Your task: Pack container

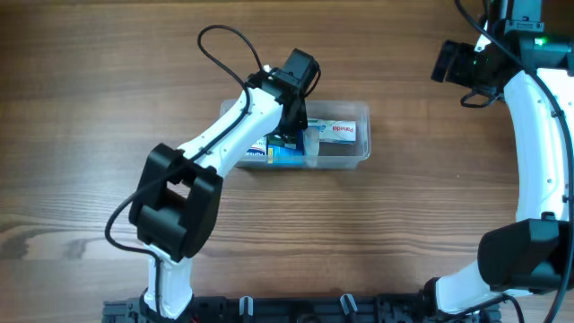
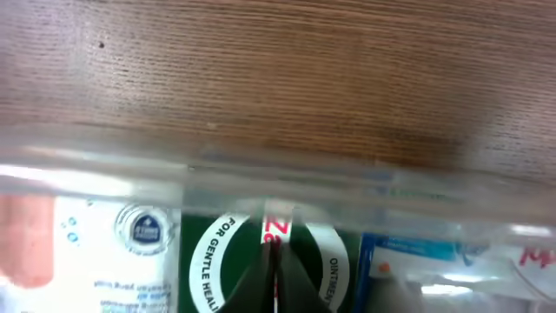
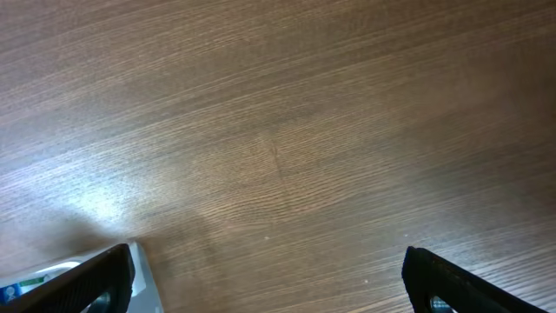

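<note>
The clear plastic container lies near the middle of the wooden surface, its long side running 9 to 3 o'clock. Inside it are a white box with red print toward 3 o'clock, a blue box along the 6 o'clock wall, and a green ointment box seen through the wall in the left wrist view.

The left claw reaches down into the container at its 9 o'clock half. Its fingers are pressed together with nothing between them, tips right over the green ointment box; whether they touch it I cannot tell.

The right claw sits well apart, at about 2 o'clock from the container. Its fingers are spread wide over bare wood, holding nothing.
</note>
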Motion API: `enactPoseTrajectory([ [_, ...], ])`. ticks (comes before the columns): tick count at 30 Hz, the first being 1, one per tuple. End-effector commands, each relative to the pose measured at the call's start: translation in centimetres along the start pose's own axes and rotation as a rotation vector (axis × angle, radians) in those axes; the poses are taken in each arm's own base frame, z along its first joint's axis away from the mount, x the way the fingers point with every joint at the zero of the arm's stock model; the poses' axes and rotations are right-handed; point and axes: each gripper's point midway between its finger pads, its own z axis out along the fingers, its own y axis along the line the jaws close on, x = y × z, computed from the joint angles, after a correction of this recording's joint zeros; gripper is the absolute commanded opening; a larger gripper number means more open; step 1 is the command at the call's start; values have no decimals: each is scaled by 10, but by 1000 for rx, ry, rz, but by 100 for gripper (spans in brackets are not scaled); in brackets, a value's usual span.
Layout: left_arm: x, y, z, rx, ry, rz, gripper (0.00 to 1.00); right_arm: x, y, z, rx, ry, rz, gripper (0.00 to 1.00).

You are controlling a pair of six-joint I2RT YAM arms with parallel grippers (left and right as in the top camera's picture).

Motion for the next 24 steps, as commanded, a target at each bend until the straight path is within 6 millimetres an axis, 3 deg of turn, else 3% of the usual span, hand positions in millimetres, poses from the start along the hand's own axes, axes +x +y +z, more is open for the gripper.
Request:
enactPoseTrajectory([
  [1, -35, -6, -76, 107, -136, -47, 4, -6, -3, -11, 10, -36, -8, 100],
  [6, -52, 14, -170, 206, -291, -99, 4, -6, -3, -11, 10, -36, -8, 100],
  [9, -46, 37, -224, 241, -370, -128, 6, -6, -3, -11, 10, -36, -8, 100],
  [12, -30, 72, -280, 224, -478, -163, 14, -6, -3, -11, 10, -36, -8, 100],
  [15, -9, 101, -312, 196, -527, -181, 21, -6, -3, -11, 10, -36, -8, 100],
  [19, 25, 125, -333, 203, -517, -227, 32, -6, -3, -11, 10, -36, -8, 100],
  [20, 32, 130, -336, 205, -510, -248, 49, -6, -3, -11, 10, -36, -8, 100],
  [21, 37, 134, -338, 205, -506, -255, 100, -6, -3, -11, 10, -36, -8, 100],
  [24, 49, 142, -346, 211, -514, -255, 100, -6, -3, -11, 10, -36, -8, 100],
])
